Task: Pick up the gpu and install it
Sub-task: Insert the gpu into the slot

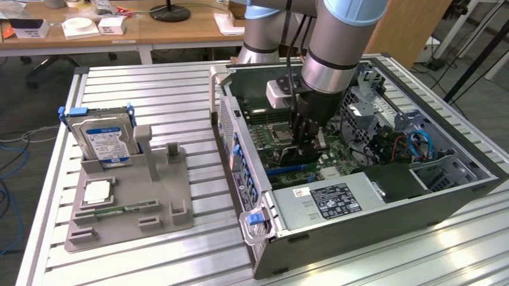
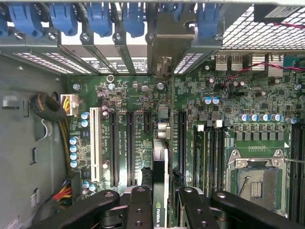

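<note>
Gripper low inside open computer case, at the motherboard. Wrist view: black fingers clamped on thin dark gpu, edge-on, upright, over green motherboard with long black slots. Exterior view, 9 o'clock: grey ridged tray holding silver hard drive.

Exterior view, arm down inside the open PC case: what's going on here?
The robot arm's hand holds the gpu on edge, gripped between its fingers, over the motherboard inside the open computer case. The card stands above the expansion slots. Outside, a hard drive stands in the grey parts holder.
</note>
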Motion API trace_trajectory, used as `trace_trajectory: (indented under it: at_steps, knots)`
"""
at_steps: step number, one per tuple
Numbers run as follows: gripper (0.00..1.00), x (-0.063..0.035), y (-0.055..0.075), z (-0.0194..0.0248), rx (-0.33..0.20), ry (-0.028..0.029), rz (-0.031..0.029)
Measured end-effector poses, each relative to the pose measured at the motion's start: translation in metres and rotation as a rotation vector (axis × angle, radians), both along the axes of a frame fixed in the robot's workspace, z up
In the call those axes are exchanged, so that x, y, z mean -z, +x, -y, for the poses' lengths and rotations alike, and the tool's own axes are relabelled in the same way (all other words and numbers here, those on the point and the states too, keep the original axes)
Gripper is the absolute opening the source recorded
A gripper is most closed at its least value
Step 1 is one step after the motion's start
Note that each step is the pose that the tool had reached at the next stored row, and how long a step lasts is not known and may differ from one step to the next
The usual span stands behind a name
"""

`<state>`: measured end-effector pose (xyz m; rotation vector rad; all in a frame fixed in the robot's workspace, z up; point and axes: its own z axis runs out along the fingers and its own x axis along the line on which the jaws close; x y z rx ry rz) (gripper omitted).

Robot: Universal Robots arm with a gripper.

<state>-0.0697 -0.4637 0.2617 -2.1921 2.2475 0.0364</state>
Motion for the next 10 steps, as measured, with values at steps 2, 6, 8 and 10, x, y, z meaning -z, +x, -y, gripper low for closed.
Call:
trace_trajectory:
  at_steps: [2,6,8,10]
  knots:
    - [0.26,0.0012,0.0000,0.0000,0.000,-0.0004,-0.0002]
    - [0.26,0.0038,0.0000,0.0000,0.000,-0.0004,-0.0002]
    - [0.26,0.0042,0.0000,0.0001,0.000,-0.0007,-0.0003]
    - [0.26,0.0051,0.0000,0.0000,0.000,-0.0002,-0.0001]
